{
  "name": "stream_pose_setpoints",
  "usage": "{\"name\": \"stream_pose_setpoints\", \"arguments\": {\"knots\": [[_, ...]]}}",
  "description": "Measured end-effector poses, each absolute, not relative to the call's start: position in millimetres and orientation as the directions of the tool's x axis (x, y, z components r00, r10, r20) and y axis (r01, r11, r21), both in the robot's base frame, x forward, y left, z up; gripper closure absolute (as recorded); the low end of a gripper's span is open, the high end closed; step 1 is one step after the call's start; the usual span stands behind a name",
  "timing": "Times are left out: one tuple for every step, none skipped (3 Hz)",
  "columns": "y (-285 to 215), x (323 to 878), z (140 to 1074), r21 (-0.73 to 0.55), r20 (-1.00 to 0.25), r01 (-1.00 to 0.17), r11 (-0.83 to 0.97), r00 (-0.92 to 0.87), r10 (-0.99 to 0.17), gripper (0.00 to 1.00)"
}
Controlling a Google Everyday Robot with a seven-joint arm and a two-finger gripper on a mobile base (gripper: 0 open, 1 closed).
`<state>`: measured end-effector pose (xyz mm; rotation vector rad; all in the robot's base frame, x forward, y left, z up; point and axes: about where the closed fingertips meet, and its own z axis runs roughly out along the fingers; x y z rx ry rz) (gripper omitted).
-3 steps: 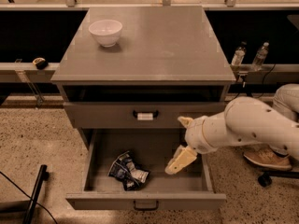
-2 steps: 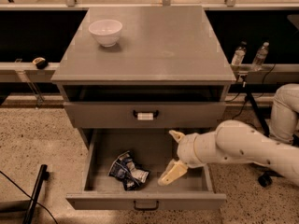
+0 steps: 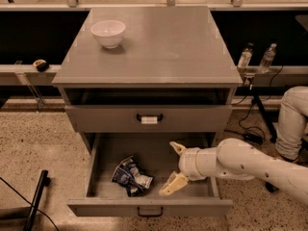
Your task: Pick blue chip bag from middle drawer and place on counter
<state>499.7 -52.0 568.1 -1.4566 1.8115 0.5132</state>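
Note:
The blue chip bag lies crumpled on the floor of the open middle drawer, left of centre. My gripper reaches into the drawer from the right, just right of the bag and apart from it. It is open and empty, with one finger toward the back and the other finger toward the front. The grey counter is the cabinet top above.
A white bowl stands on the counter's back left. The drawer above, with a white tag on its handle, is shut. Two water bottles stand on a ledge at right. A dark pole stands on the floor at left.
My arm has swung left and lower into the drawer, bringing the open gripper from the drawer's right side close to the chip bag. The bag has not moved.

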Motion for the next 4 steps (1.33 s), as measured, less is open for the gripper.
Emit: {"name": "stream_pose_setpoints", "arguments": {"knots": [[-39.3, 524.7, 552.1, -0.157, -0.770, -0.945, 0.288, -0.065, -0.635, 0.00], [-16.0, 546.6, 508.4, -0.123, -0.800, -0.940, 0.319, -0.096, -0.592, 0.00], [4.8, 558.4, 469.6, -0.089, -0.804, -0.939, 0.333, -0.129, -0.581, 0.00], [26.7, 565.4, 439.9, -0.060, -0.800, -0.933, 0.354, -0.167, -0.577, 0.00]]}}
